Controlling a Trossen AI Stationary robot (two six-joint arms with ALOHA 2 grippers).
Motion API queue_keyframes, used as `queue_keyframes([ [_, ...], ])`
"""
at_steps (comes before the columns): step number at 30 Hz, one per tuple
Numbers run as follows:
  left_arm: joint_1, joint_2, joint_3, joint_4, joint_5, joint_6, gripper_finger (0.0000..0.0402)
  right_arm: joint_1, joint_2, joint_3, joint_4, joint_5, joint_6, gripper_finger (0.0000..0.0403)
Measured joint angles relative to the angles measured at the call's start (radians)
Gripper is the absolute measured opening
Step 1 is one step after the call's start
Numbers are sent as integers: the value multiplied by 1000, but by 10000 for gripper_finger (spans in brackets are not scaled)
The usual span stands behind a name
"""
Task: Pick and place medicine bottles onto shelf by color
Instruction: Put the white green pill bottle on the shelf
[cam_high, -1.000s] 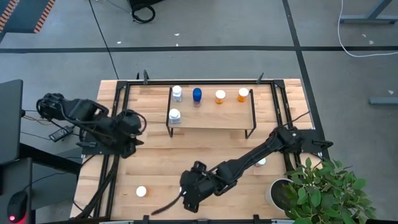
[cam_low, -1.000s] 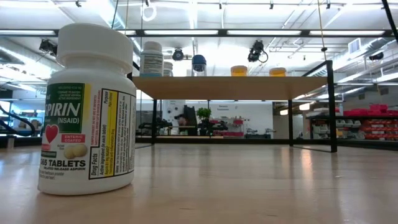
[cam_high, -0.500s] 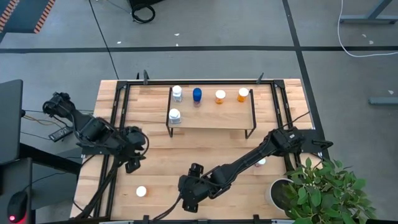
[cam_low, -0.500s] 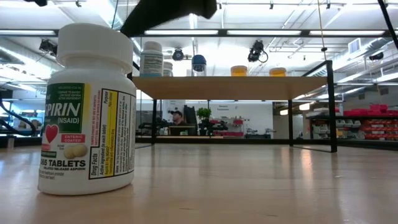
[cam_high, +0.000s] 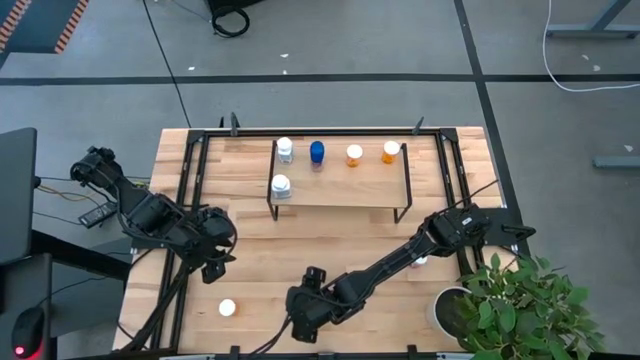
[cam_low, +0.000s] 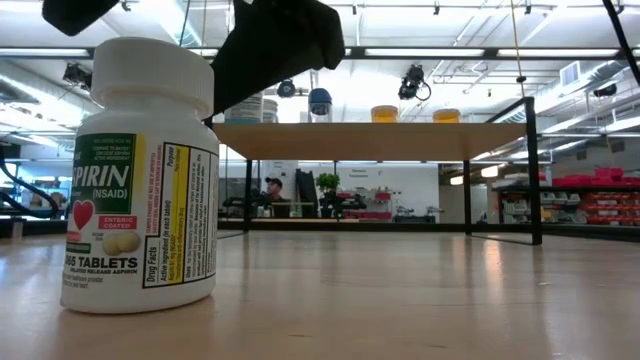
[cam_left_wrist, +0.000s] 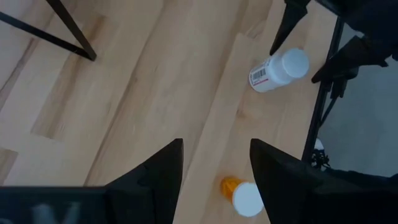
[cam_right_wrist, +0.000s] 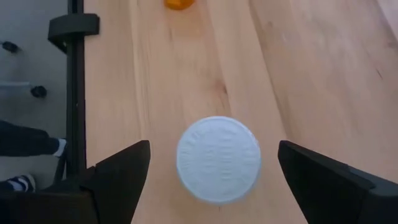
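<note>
An upright white aspirin bottle stands near the table's near edge. My open right gripper is just right of it. The bottle's cap lies ahead between the fingers, untouched, and the dark fingers hang by the cap. My open left gripper hovers over the wood beyond an orange bottle. A white bottle lies on its side under the right arm. The shelf carries two white bottles, a blue one and two orange ones.
A potted plant crowds the near right corner. Black frame rails run along the table's sides, and thin black shelf legs stand on the table. Bare wood lies between shelf and arms. A person shows far behind.
My left gripper has swung from beside the shelf's left end toward the near edge. My right gripper has eased toward the near left and come down by the white bottle, so its fingers now show in the low view. No bottle has moved.
</note>
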Motion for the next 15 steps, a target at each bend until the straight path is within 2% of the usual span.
queue_keyframes([
  [6, 0, 0, 0, 16, -4, 1, 190, 0, 0, 0, -7, 7, 11, 349],
  [15, 0, 0, 0, 33, -23, -24, 189, 0, 0, 0, -31, 30, 2, 295],
])
